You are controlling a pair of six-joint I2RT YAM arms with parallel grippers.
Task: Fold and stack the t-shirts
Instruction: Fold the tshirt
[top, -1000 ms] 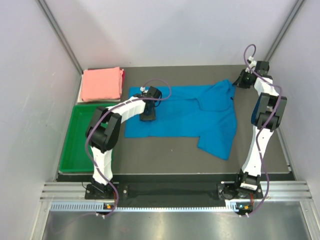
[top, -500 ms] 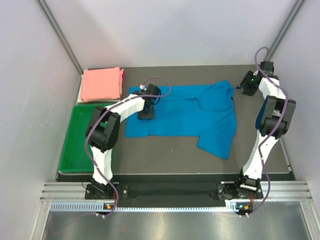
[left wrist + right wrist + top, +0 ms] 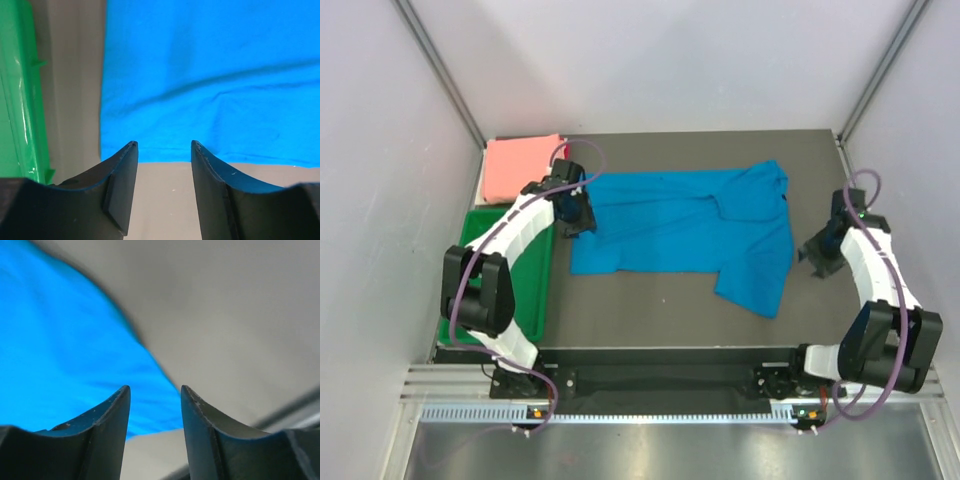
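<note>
The bright blue t-shirt (image 3: pixel 690 225) lies spread on the dark table, its right part folded over and hanging toward the front. The salmon pink t-shirt (image 3: pixel 523 167) sits folded at the back left corner. My left gripper (image 3: pixel 577 214) hovers at the blue shirt's left edge; in the left wrist view it (image 3: pixel 164 150) is open with only bare table between the fingers and the blue t-shirt (image 3: pixel 210 75) just ahead. My right gripper (image 3: pixel 817 252) is to the right of the shirt, apart from it, open and empty (image 3: pixel 154 392), with the blue t-shirt (image 3: pixel 65 355) beyond it.
A green plastic tray (image 3: pixel 478 290) lies along the left side, in front of the pink shirt. Grey walls enclose the table on the left, back and right. The table's front edge (image 3: pixel 670 350) runs above the arm bases.
The right gripper let go of the blue shirt's back right corner and swung forward along the right side. The left gripper slid left off the shirt to its left edge.
</note>
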